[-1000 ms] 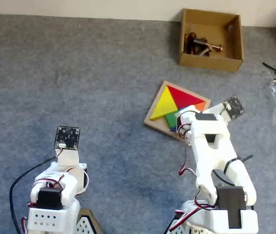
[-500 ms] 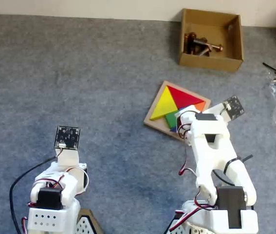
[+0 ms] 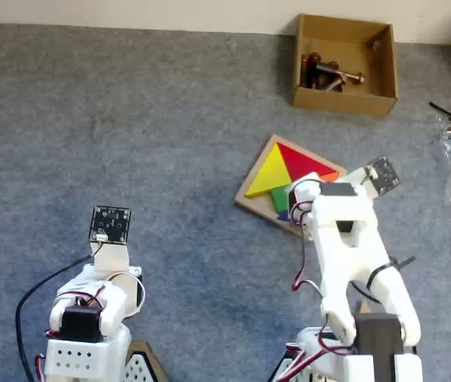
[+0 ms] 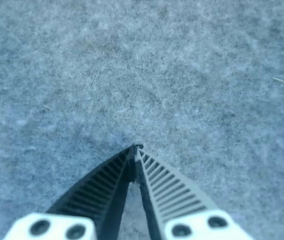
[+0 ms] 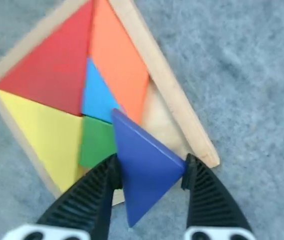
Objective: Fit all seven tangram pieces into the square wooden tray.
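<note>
The right gripper was clamped on a dark blue triangle, jaws pinching two of its edges. It held the piece above the square wooden tray, which lay toward 3 o'clock from the table's middle in the high view. The red triangle, yellow triangle, orange piece, light blue triangle and green piece sat in the tray. A bare wooden pocket remained along its 5 o'clock side.

The blue triangle's tip overlapped the green and light blue pieces rather than the pocket. Let go there, it would probably perch on its neighbours instead of dropping flat. Pressing it down misaligned could lever those small pieces up, or catch the rim and skid the tray across the grey felt, since nothing visibly held it. The piece seemingly needed turning and a shift toward the pocket first.

The left gripper was closed on nothing above the felt, at 7 o'clock, too far off to steady the tray.
</note>
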Available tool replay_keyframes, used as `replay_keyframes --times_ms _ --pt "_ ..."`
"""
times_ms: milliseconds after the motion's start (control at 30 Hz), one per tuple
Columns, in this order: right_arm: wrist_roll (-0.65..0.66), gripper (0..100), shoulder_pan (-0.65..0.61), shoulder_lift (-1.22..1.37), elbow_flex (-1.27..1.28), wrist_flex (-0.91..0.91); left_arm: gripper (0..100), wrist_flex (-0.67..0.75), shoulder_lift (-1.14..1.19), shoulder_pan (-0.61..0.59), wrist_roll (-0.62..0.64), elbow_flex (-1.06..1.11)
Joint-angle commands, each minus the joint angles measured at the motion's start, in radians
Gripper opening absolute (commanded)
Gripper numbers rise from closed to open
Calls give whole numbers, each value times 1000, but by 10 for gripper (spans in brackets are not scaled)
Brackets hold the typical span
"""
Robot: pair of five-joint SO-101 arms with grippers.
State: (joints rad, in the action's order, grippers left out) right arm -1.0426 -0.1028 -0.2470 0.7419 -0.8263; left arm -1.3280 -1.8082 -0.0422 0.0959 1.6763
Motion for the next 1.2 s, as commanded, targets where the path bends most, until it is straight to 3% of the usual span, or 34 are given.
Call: replay_keyframes --times_ms 0,133,500,867,1100,1167 --pt "3 208 -13 -62 -19 -13 5 3 -7 16 8 19" --pt "2 283 -15 -61 -5 -13 5 3 -7 16 8 19" --pt "35 282 -22 -68 -7 -19 5 3 -7 16 8 19" --pt "434 282 -19 -148 -179 -384 5 3 -7 16 8 19" --pt "913 282 -8 -200 -180 -481 5 3 -7 16 8 19" --pt "968 281 36 -200 -179 -478 5 3 -7 16 8 19"
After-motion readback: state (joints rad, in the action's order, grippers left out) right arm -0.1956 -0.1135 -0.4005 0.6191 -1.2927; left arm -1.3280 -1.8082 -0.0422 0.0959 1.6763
